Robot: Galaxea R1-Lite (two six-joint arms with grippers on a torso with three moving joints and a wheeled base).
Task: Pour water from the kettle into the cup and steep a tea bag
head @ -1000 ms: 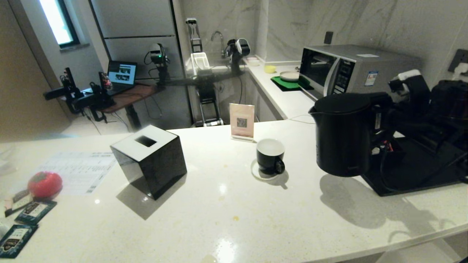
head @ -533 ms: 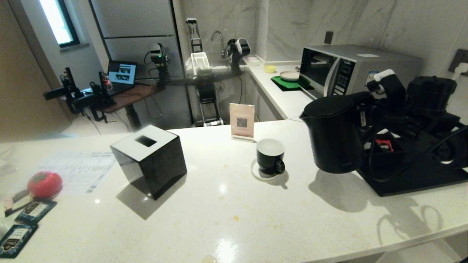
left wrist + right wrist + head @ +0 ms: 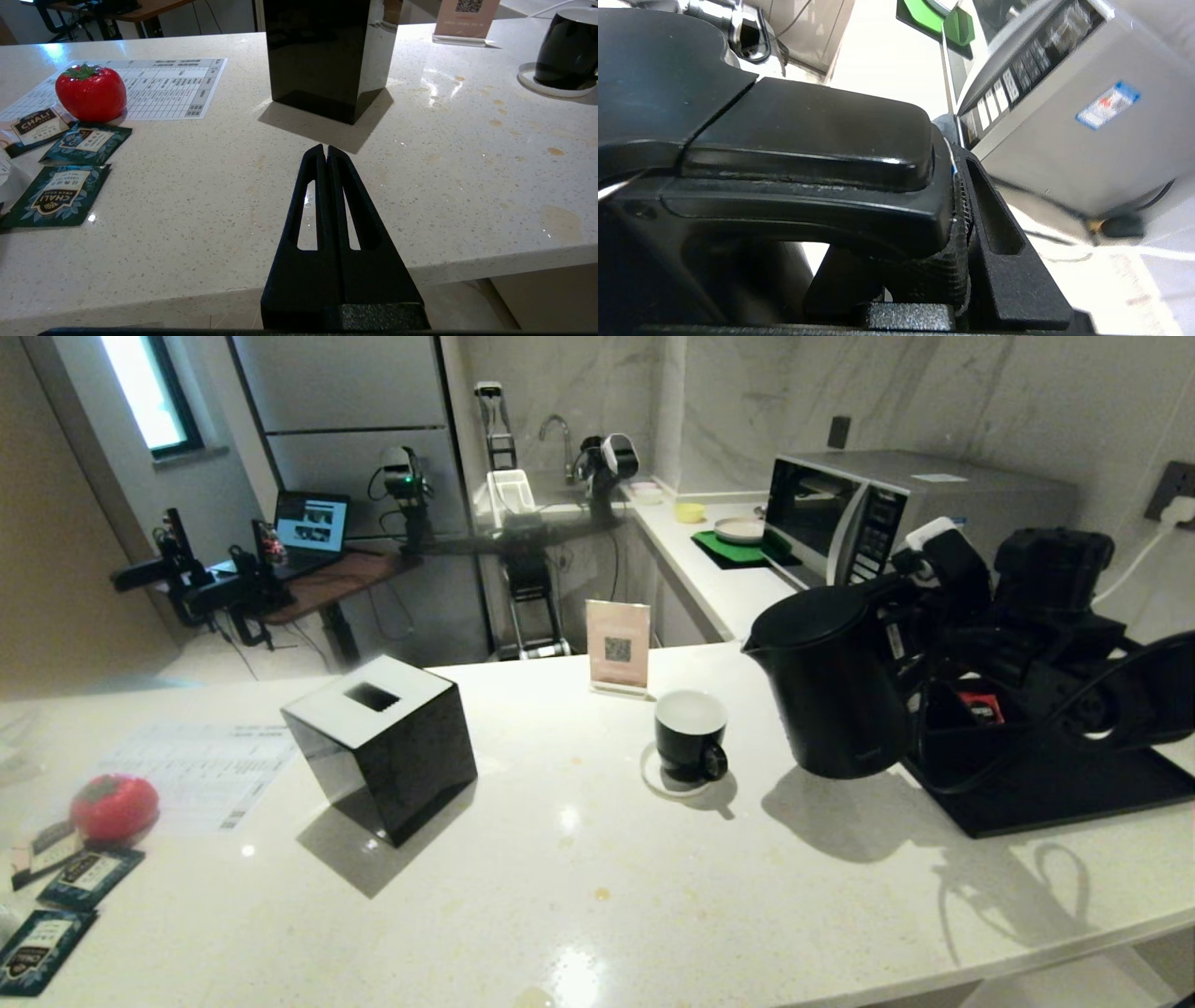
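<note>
Nearest the robot, the left gripper [image 3: 325, 151] hangs just off the front edge of the speckled white stone counter [image 3: 597, 896], its two black fingers pressed together on nothing. On the counter's left end lie flat dark teal tea packets [image 3: 58, 193], and just behind them a glossy red tomato-shaped object [image 3: 114, 807] rests on the corner of a printed paper sheet [image 3: 201, 770]. Farther in, left of centre, stands a black cube box with a white slotted top [image 3: 383, 747].

Right of centre, the small glossy black mug with a white inside [image 3: 691, 735] sits upright on a round white coaster [image 3: 667, 784], its loop handle turned toward the robot. What it contains cannot be told. To its right, the large matte black electric kettle [image 3: 831, 686] is held up off the counter, tilted slightly with its pointed spout toward the mug and near it, but not over it. The right gripper [image 3: 957, 205] is clamped on the kettle's side handle; in the right wrist view one ridged finger pad presses against the handle. Below and behind the right arm lies a shallow black tray [image 3: 1074, 793].

Beyond the mug stands a small pink card in a clear stand [image 3: 617, 646]. Farther back on the right, on a side counter, is a silver microwave oven [image 3: 896, 513].
</note>
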